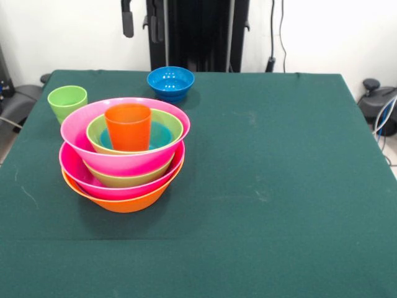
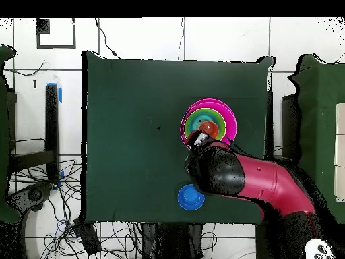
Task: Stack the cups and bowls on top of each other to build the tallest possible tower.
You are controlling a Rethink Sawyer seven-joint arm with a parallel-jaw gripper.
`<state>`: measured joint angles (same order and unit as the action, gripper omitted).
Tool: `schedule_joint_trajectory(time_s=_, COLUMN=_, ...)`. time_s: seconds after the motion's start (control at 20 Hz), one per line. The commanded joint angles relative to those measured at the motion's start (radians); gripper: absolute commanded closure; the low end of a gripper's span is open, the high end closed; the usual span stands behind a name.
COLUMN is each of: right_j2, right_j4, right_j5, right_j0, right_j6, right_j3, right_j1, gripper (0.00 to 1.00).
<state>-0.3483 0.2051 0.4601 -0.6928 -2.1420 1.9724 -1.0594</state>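
The tower (image 1: 124,158) stands at the table's left: an orange bowl (image 1: 121,203) lowest, then pink (image 1: 93,180), green (image 1: 124,180), pink (image 1: 124,162) and green bowls (image 1: 170,127), with a light blue bowl (image 1: 160,133) innermost. An orange-red cup (image 1: 128,127) stands upright in it. A light green cup (image 1: 67,102) stands alone behind the tower's left. A small dark blue bowl (image 1: 170,82) sits at the far edge. My gripper (image 1: 139,28) hangs open at the top edge, high above and behind the tower, holding nothing. In the overhead view the tower (image 2: 210,125) shows beside the gripper (image 2: 197,140).
A dark green cloth (image 1: 279,174) covers the table. In the overhead view my red arm (image 2: 256,179) hides the light green cup, and the dark blue bowl (image 2: 191,197) lies near the table's lower edge. Cables and equipment lie off both sides of the table.
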Motion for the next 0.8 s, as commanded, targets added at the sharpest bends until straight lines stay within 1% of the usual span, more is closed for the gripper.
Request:
schedule_joint_trajectory(time_s=0.05, right_j2=-0.031, right_j4=-0.009, right_j5=-0.047, right_j0=0.035, right_j6=-0.061, right_j3=0.116, right_j1=0.069, gripper=0.00)
schedule_joint_trajectory(time_s=0.4, right_j2=-0.017, right_j4=-0.005, right_j5=-0.080, right_j0=0.036, right_j6=-0.080, right_j3=0.145, right_j1=0.086, gripper=0.00)
schedule_joint_trajectory(time_s=0.8, right_j2=-0.006, right_j4=-0.011, right_j5=-0.170, right_j0=0.047, right_j6=-0.130, right_j3=0.202, right_j1=0.105, gripper=0.00)
